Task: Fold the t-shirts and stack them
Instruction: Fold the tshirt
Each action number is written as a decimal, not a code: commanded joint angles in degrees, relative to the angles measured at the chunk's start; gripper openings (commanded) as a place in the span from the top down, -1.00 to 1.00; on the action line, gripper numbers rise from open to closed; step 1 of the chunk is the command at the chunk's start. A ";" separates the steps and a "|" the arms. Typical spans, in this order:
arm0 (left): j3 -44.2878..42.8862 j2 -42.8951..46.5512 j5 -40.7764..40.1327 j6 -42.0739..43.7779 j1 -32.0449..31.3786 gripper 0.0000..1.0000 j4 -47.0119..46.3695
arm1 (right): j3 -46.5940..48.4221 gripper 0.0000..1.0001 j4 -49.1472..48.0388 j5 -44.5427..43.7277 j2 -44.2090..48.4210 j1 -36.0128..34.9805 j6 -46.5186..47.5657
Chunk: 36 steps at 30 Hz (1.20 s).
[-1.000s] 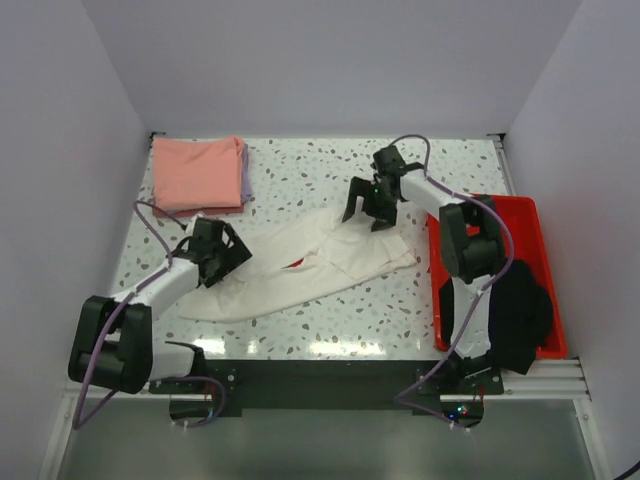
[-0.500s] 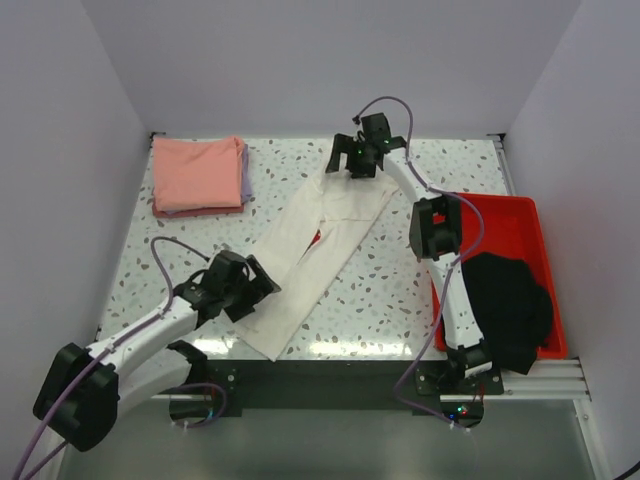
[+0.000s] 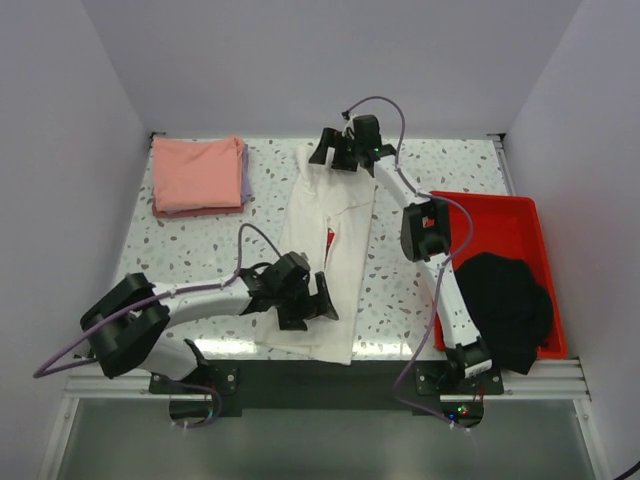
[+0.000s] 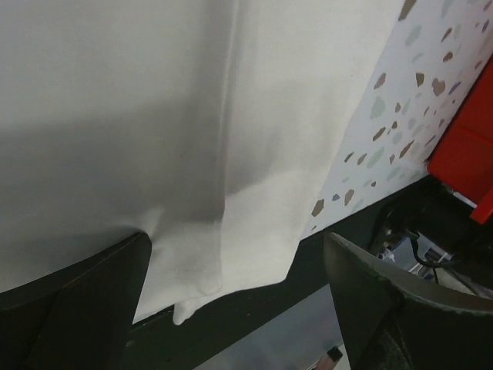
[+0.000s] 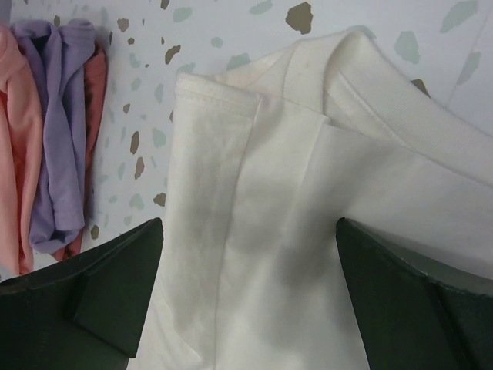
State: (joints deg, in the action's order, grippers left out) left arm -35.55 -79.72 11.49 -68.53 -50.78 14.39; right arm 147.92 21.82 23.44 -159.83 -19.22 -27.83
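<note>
Stretching from the far edge of the table (image 3: 200, 250) to its near edge, the cream shirt (image 3: 335, 215) lies as one long, narrow band, folded lengthwise. A sliver of its red print (image 3: 328, 238) shows at a fold near the middle. The right gripper (image 3: 340, 156) sits over the far end of the band. Its wrist view shows both fingers (image 5: 92, 301) spread wide, released, with the hemmed corner of the cloth lying flat between them and nothing pinched. The left gripper (image 3: 304, 300) is low over the near end, a little left of the band's middle line. Its fingers (image 4: 77, 308) are also wide apart, gripping nothing, and the cloth runs between them. The left finger touches the cloth where it puckers slightly, and the shirt's near corner reaches just past the table's edge onto the dark rail (image 4: 254, 302). At the far left corner the pink shirt (image 3: 195, 172) rests folded on top of the lavender shirt (image 5: 58, 116), whose edge peeks out on the stack's right side. A strip of bare speckled table separates this stack from the cream shirt. On the right, a red tray (image 3: 490, 210) holds a heap of black cloth (image 3: 508, 310), apart from all the shirts.
</note>
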 commanded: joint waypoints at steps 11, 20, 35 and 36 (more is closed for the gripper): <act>-12.26 -12.50 -0.20 9.73 -8.71 -1.00 6.58 | -0.87 -0.98 1.29 -10.43 -0.59 -6.09 5.68; -22.28 1.65 -15.09 14.74 -12.94 -1.00 23.21 | -4.66 -0.98 2.87 -12.72 17.43 -6.35 10.87; 3.72 21.63 -13.25 5.25 -12.94 -0.85 26.93 | -87.30 -0.98 3.73 -26.25 84.30 -10.04 -0.89; 4.34 21.45 -12.81 5.51 -12.94 -0.76 26.05 | -89.71 -0.98 4.62 -26.43 86.42 -11.00 -2.73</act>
State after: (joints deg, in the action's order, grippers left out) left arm -32.82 -58.74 -2.83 -62.46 -63.68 42.92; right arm 67.46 23.51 0.69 -75.55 -29.08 -23.94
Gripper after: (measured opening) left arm 0.917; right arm 0.987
